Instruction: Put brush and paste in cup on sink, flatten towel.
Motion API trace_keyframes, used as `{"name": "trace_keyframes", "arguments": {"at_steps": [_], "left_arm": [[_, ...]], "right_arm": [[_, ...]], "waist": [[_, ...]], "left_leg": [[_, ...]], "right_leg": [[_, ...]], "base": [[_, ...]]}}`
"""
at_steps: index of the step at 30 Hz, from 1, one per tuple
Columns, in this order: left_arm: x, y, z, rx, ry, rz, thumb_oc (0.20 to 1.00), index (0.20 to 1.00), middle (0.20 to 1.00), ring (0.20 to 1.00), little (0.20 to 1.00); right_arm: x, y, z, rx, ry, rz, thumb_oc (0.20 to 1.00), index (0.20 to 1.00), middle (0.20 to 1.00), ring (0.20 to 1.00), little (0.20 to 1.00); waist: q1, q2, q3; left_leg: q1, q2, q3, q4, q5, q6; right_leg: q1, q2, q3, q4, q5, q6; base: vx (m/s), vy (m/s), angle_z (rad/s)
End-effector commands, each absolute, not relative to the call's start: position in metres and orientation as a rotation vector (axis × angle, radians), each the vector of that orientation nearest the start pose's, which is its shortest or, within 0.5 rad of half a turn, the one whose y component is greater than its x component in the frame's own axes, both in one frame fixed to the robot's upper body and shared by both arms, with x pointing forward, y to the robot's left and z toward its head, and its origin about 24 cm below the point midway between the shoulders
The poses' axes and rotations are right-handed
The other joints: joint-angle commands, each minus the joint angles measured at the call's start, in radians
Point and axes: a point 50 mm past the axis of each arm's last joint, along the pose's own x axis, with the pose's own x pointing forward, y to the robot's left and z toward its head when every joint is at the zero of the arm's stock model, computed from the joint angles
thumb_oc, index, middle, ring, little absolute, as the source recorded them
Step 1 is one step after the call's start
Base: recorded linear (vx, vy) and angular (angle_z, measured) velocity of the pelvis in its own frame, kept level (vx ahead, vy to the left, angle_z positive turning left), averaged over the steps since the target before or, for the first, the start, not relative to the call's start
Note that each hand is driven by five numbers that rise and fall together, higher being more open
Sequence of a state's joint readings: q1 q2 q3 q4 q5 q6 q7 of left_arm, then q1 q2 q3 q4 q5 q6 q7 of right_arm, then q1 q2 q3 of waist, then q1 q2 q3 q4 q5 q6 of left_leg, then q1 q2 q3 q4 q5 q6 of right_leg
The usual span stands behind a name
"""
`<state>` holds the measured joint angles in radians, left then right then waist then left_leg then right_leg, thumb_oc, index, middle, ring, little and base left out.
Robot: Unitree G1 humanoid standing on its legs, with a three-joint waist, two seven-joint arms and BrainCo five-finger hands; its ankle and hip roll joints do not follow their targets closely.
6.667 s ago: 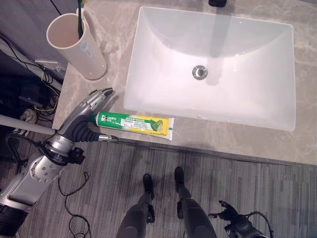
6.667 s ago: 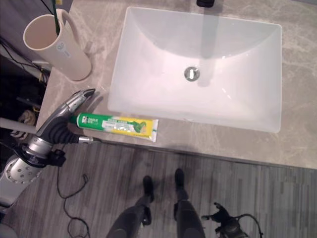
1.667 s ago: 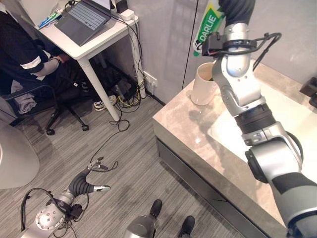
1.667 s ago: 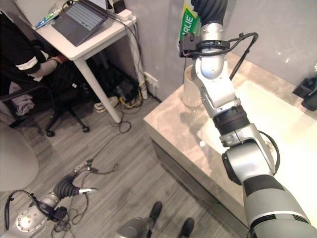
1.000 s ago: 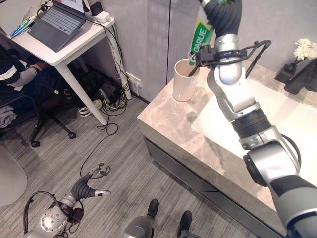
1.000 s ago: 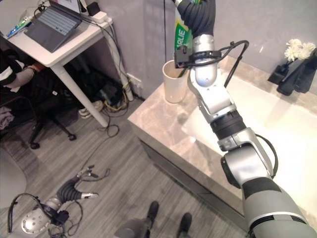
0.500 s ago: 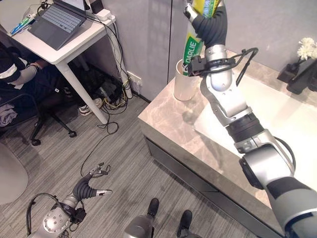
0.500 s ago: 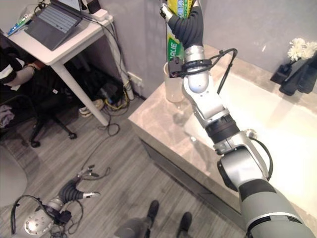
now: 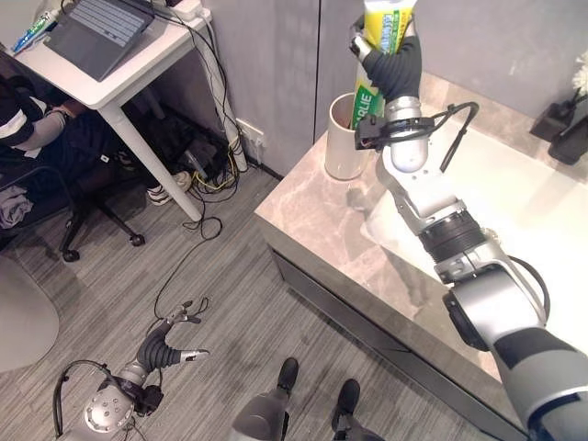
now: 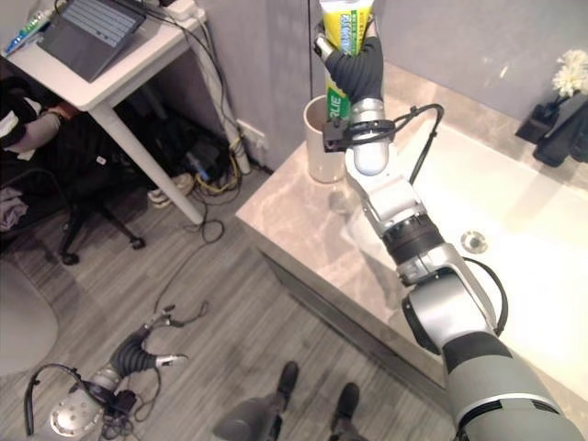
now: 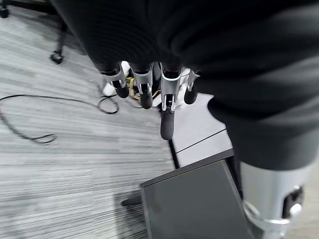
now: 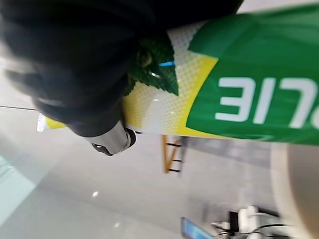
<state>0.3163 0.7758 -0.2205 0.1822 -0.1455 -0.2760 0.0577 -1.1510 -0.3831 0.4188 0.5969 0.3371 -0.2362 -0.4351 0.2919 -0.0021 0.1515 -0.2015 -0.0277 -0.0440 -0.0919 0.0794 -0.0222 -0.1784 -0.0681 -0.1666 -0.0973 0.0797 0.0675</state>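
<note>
My right hand (image 10: 354, 57) is raised high over the corner of the counter, clamped round the toothpaste tube (image 9: 382, 32), which stands upright with its green end dipping into the mouth of the cup (image 9: 342, 152). The tube looks to me like a light, soft laminate, glossy and a bit slick, likely to buckle if I squeeze hard; I hold it round the yellow middle, so the body stays fairly straight as it hangs. The cup is a tall cream cylinder, smooth and rigid, probably plastic or ceramic, light enough to tip if the tube snags its rim. It stands on the polished grey marble countertop (image 10: 294, 216) just beside the white sink basin (image 10: 514, 230), whose glazed walls slope down to a metal drain. I cannot make out the brush or a towel from here. My left hand (image 9: 171, 342) hangs low over the grey plank floor, fingers loose and apart, holding nothing.
</note>
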Motion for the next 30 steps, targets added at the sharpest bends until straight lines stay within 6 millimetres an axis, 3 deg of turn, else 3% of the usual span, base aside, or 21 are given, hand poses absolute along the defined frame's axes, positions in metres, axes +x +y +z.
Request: {"name": "trace_keyframes", "arguments": {"at_steps": [1,3,4,5,6,15,20,24,25,27,28,30], "left_arm": [[0.172,0.275,0.005,0.619,0.239,-0.174,1.0,1.0,1.0,1.0,1.0],[0.167,0.281,-0.013,0.62,0.313,-0.136,1.0,1.0,1.0,1.0,1.0],[0.169,0.28,-0.014,0.616,0.312,-0.129,1.0,1.0,1.0,1.0,1.0],[0.169,0.28,-0.017,0.611,0.321,-0.121,1.0,1.0,1.0,1.0,1.0],[0.168,0.277,-0.021,0.599,0.331,-0.122,1.0,1.0,1.0,1.0,1.0],[0.17,0.277,-0.022,0.614,0.338,-0.129,1.0,1.0,1.0,1.0,1.0],[0.175,0.274,-0.017,0.638,0.308,-0.148,1.0,1.0,1.0,1.0,1.0],[0.175,0.282,-0.034,0.645,0.372,-0.077,1.0,1.0,1.0,1.0,1.0],[0.181,0.281,-0.029,0.639,0.34,-0.053,1.0,1.0,1.0,1.0,1.0],[0.191,0.278,-0.001,0.61,0.21,-0.025,1.0,1.0,1.0,1.0,1.0],[0.193,0.283,0.033,0.609,0.053,0.032,1.0,1.0,1.0,1.0,1.0],[0.19,0.286,0.048,0.619,-0.019,0.085,1.0,1.0,1.0,1.0,1.0]], "right_arm": [[0.369,-0.112,0.342,-0.131,-0.901,-0.069,0.2,0.2,0.2,0.2,0.2],[0.371,-0.113,0.34,-0.132,-0.887,-0.066,0.2,0.2,0.2,0.2,0.2],[0.372,-0.112,0.338,-0.132,-0.877,-0.059,0.388,0.388,0.388,0.388,0.388],[0.371,-0.111,0.339,-0.14,-0.882,-0.054,0.796,0.796,0.796,0.796,0.796],[0.37,-0.11,0.337,-0.125,-0.886,-0.049,1.0,1.0,1.0,1.0,1.0],[0.354,-0.103,0.334,-0.068,-0.95,0.004,1.0,1.0,1.0,1.0,1.0],[0.339,-0.107,0.342,-0.034,-1.038,-0.007,1.0,1.0,1.0,1.0,1.0],[0.33,-0.111,0.345,-0.021,-1.093,-0.025,1.0,1.0,1.0,1.0,1.0],[0.321,-0.115,0.349,-0.042,-1.142,-0.041,1.0,1.0,1.0,1.0,1.0],[0.303,-0.13,0.358,-0.227,-1.26,-0.106,1.0,1.0,1.0,1.0,1.0],[0.278,-0.173,0.372,-0.581,-1.413,-0.376,1.0,1.0,1.0,1.0,1.0],[0.266,-0.203,0.37,-0.745,-1.438,-0.543,1.0,1.0,1.0,1.0,1.0]], "waist": [[0.033,-0.042,0.008],[0.031,-0.046,0.008],[0.032,-0.049,0.007],[0.03,-0.052,0.006],[0.028,-0.053,0.005],[0.016,-0.055,-0.004],[0.006,-0.052,-0.021],[-0.006,-0.054,-0.034],[-0.009,-0.053,-0.036],[-0.018,-0.05,-0.046],[-0.034,-0.048,-0.059],[-0.048,-0.05,-0.073]], "left_leg": [[0.036,-0.002,0.021,0.006,-0.018,-0.004],[0.037,0.0,0.025,0.006,-0.018,-0.005],[0.038,0.001,0.027,0.006,-0.019,-0.005],[0.04,0.002,0.03,0.006,-0.02,-0.005],[0.049,0.004,0.035,0.007,-0.024,-0.006],[0.079,0.008,0.044,0.01,-0.035,-0.006],[0.102,0.011,0.053,0.009,-0.042,-0.005],[0.117,0.011,0.059,0.007,-0.046,-0.004],[0.124,0.011,0.06,0.007,-0.048,-0.004],[0.137,0.01,0.06,0.006,-0.053,-0.002],[0.143,0.007,0.058,0.007,-0.05,0.0],[0.153,0.006,0.056,0.006,-0.054,0.001]], "right_leg": [[0.045,-0.067,0.018,0.01,0.038,0.072],[0.045,-0.066,0.022,0.01,0.038,0.072],[0.046,-0.065,0.023,0.01,0.038,0.071],[0.047,-0.064,0.025,0.01,0.038,0.07],[0.054,-0.062,0.028,0.01,0.037,0.068],[0.081,-0.06,0.035,0.01,0.032,0.063],[0.097,-0.059,0.037,0.01,0.032,0.064],[0.107,-0.061,0.04,0.011,0.032,0.064],[0.113,-0.061,0.042,0.011,0.032,0.064],[0.125,-0.063,0.04,0.011,0.03,0.066],[0.133,-0.066,0.034,0.013,0.034,0.069],[0.142,-0.069,0.03,0.012,0.03,0.073]], "base": [[0.0,0.0,0.0],[0.0,0.0,0.0],[0.01,-0.001,-0.05],[0.02,-0.001,-0.04],[0.01,-0.003,-0.03],[-0.01,-0.003,-0.05],[-0.02,0.003,-0.03],[-0.01,0.008,-0.02],[0.0,0.0,0.0],[0.0,0.024,0.03],[0.02,0.055,0.11],[0.01,0.043,0.08]]}}
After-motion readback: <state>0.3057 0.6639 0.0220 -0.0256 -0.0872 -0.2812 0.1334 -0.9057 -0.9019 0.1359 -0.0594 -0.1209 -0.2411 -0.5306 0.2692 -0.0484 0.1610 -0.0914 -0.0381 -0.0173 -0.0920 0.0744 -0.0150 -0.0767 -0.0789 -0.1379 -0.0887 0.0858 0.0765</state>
